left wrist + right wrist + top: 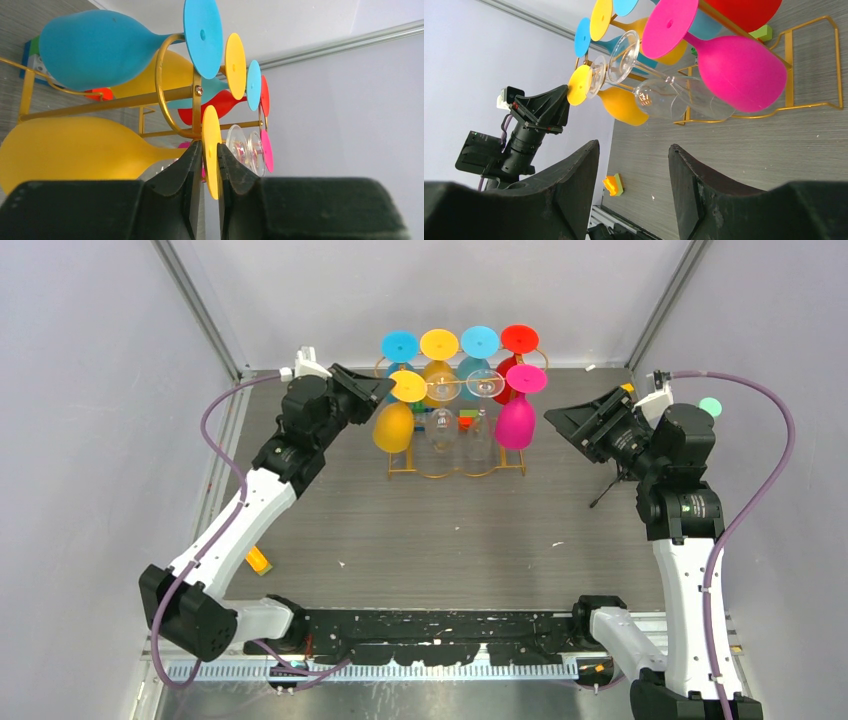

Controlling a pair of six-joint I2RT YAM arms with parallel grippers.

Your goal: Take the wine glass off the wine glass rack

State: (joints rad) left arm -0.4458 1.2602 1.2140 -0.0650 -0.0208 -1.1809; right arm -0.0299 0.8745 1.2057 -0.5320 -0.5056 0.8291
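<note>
The gold wire wine glass rack point(405, 472) stands at the back middle of the table with several glasses hanging upside down from it. A yellow wine glass point(393, 427) hangs at its front left corner. My left gripper point(210, 155) has its two fingers closing on either face of that glass's yellow foot disc point(211, 150), just under the rack's gold loop point(172, 95). The yellow bowl point(65, 150) hangs to the left in the left wrist view. My right gripper point(634, 150) is open and holds nothing, off the rack's right side, facing the pink glass point(739, 72).
Blue point(400, 345), red point(519, 338), pink point(516, 420) and clear point(485, 385) glasses fill the other slots. A small orange and green block point(258, 560) lies on the table near the left arm. A thin black stand point(605, 490) sits by the right arm. Enclosure walls close in on both sides.
</note>
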